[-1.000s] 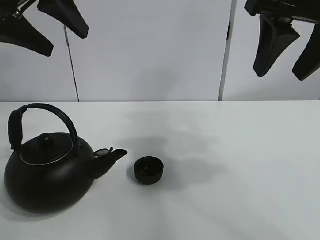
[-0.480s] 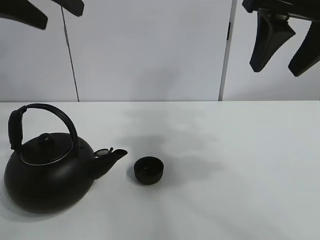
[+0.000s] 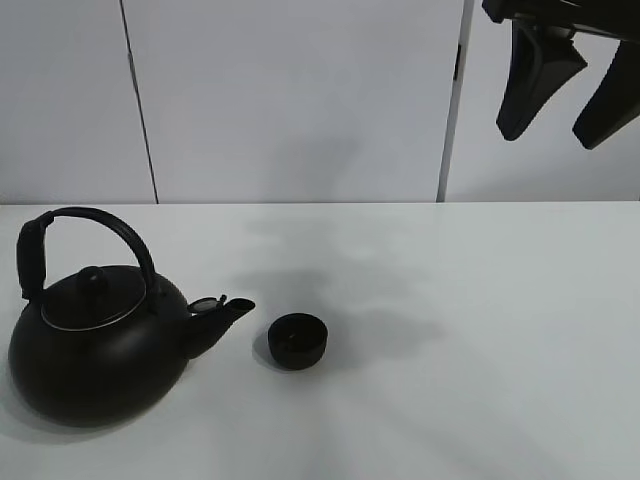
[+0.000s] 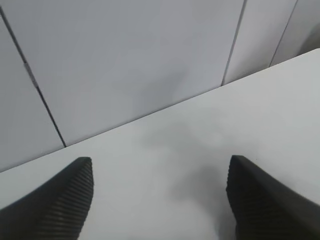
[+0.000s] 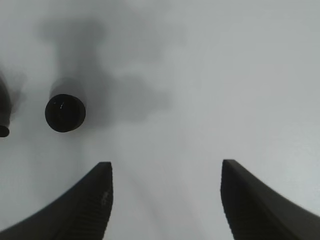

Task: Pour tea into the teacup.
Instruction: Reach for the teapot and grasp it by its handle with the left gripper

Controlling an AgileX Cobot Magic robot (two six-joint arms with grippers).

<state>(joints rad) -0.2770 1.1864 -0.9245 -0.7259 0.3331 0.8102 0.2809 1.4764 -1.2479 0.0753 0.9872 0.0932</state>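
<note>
Kettle (image 3: 95,350) at lower left, teacup (image 3: 298,340) beside its spout (image 3: 228,312); left pincer (image 4: 160,200) and right pincer (image 3: 550,135) shown released; tea may be spilled past so small a cup

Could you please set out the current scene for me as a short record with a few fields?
kettle: black, upright on the table, spout toward the teacup, nothing gripping it
teacup: small, black, upright, just past the spout and apart from it
left gripper: open, empty, seen only in its wrist view
right gripper: open, empty, high above the table's right side
pouring: not begun; no stream visible
</note>
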